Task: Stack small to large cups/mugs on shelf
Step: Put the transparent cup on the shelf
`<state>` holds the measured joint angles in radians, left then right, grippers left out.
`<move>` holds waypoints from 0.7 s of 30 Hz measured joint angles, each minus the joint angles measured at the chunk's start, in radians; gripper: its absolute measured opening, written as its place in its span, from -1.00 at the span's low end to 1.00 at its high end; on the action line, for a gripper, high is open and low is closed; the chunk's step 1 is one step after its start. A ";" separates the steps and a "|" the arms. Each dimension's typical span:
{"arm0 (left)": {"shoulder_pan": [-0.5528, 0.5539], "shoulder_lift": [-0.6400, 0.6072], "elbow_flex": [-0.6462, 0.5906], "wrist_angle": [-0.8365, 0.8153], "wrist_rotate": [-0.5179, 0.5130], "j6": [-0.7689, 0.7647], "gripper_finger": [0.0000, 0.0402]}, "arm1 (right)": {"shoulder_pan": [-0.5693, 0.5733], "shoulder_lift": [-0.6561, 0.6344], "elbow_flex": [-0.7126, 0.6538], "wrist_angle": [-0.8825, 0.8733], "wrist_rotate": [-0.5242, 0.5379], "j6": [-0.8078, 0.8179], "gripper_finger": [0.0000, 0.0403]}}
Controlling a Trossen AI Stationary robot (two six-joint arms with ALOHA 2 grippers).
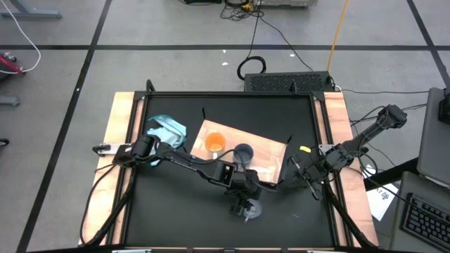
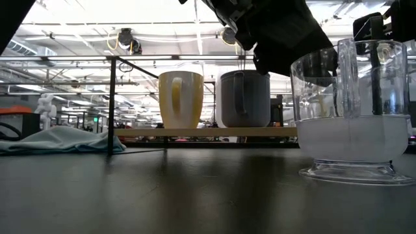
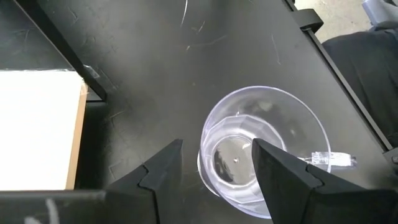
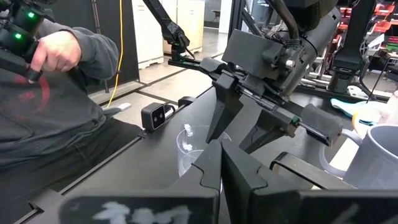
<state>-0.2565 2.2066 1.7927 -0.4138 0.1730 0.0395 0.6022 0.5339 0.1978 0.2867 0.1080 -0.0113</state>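
Our left gripper (image 3: 214,165) hangs over the clear cup (image 3: 264,149) on the table (image 1: 176,211) near the shelf (image 1: 264,158), jaws spread astride its rim; we should seat one finger inside before closing. The orange mug (image 1: 214,143) and blue-grey mug (image 1: 242,152) already crowd the shelf. Right gripper (image 4: 221,171) waits nearby, jaws clenched.

floor (image 1: 176,28): grey, dark tape lines, cables beyond the left end effector (image 1: 246,205) | bench (image 1: 176,211): black top, wood edges | person (image 4: 56,93): seated, grey sleeve | ceiling (image 2: 130,19): bright strip lights
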 joint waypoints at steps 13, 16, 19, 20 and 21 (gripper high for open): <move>0.000 0.000 -0.016 0.004 0.002 0.007 -0.05 | 0.000 0.000 0.000 0.000 0.000 0.000 -1.00; 0.000 0.000 -0.024 0.004 0.002 0.008 -0.05 | 0.000 0.000 0.000 0.000 0.000 0.000 -1.00; 0.000 0.000 -0.028 0.006 -0.005 0.007 -0.05 | 0.000 0.000 0.000 0.001 0.000 0.000 -1.00; 0.000 0.000 -0.028 0.005 -0.010 0.008 -0.05 | 0.000 0.000 0.000 0.001 0.000 0.000 -1.00; 0.000 0.000 -0.028 0.006 -0.010 0.008 -0.05 | 0.000 0.000 0.000 0.001 0.000 0.000 -1.00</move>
<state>-0.2565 2.2069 1.7649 -0.4081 0.1630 0.0475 0.6022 0.5336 0.1978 0.2874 0.1078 -0.0109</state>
